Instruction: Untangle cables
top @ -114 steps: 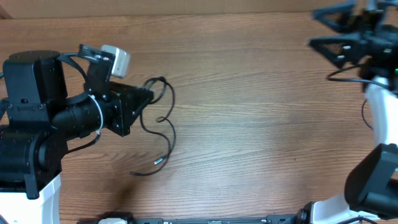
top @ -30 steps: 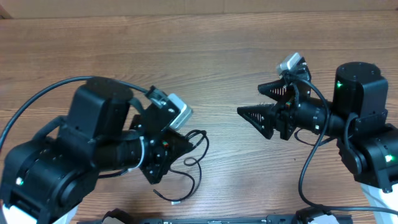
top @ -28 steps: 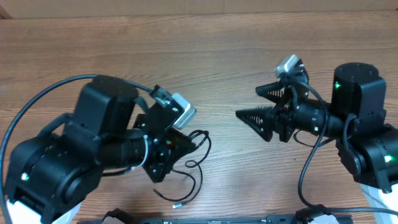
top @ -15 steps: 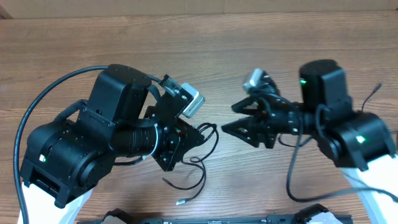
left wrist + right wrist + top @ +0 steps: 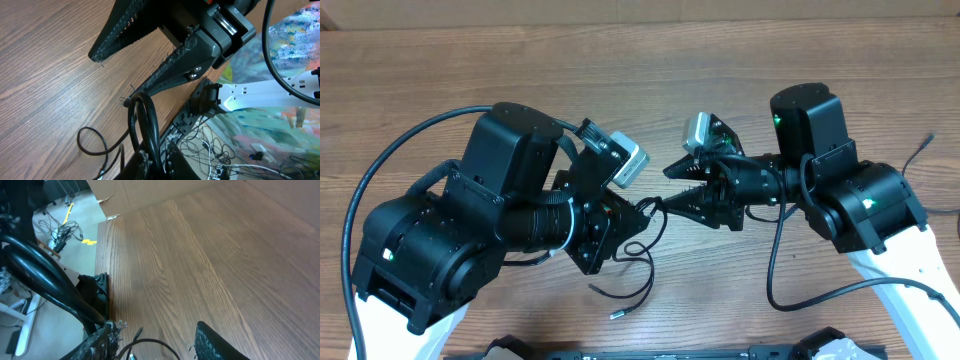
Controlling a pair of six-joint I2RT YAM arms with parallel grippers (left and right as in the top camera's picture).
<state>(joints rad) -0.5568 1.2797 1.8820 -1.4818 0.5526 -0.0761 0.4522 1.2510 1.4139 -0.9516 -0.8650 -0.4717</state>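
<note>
The cables (image 5: 648,283) are thin black cords hanging in loops from my left gripper, well above the wooden table (image 5: 740,90), with a small plug end (image 5: 613,314) dangling loose. My left gripper (image 5: 625,215) is shut on a bundle of them. In the left wrist view a cable loop (image 5: 142,107) rises from between the left gripper (image 5: 157,151) fingers. My right gripper (image 5: 660,190) faces it from the right, open. Its lower finger (image 5: 170,70) touches the top of that loop. In the right wrist view a cable arc (image 5: 150,340) lies between the spread fingers of the right gripper (image 5: 154,328).
The two arms meet tip to tip near the table's front middle. The left arm's thick black wire (image 5: 390,165) arcs over the left side. Beyond the table edge (image 5: 102,255), the floor holds a white power strip (image 5: 270,92) and loose wires (image 5: 210,145).
My right gripper has swung left up to the left gripper, and its jaws have narrowed beside the raised cable loop. The left gripper has moved the bundle slightly down and right.
</note>
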